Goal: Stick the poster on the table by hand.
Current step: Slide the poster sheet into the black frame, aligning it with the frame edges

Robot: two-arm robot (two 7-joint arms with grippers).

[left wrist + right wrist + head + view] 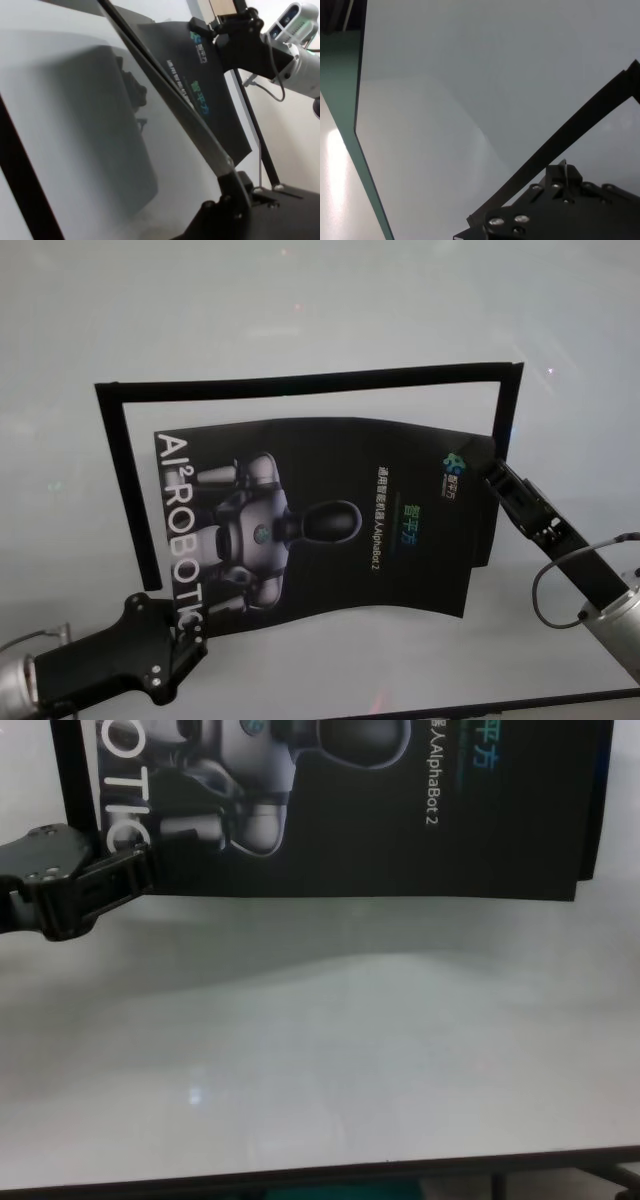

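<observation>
The poster [330, 520], black and glossy with a grey-white robot figure and white letters, hangs bowed above the white table [300, 300]. My left gripper [193, 628] is shut on the poster's near left corner, also seen in the chest view [135, 868]. At the far right corner my right gripper [482, 464] is shut on the poster's edge. The left wrist view shows the poster [215, 100] from beside and below, with the right gripper [207, 29] clamped at its far end. A soft shadow lies on the table [350, 1050] under the sheet.
Narrow black tape strips mark a frame on the table: one along the far side [300, 383], one on the left [125, 490], one on the right [508, 405]. The table's dark near edge [300, 1180] runs below the poster.
</observation>
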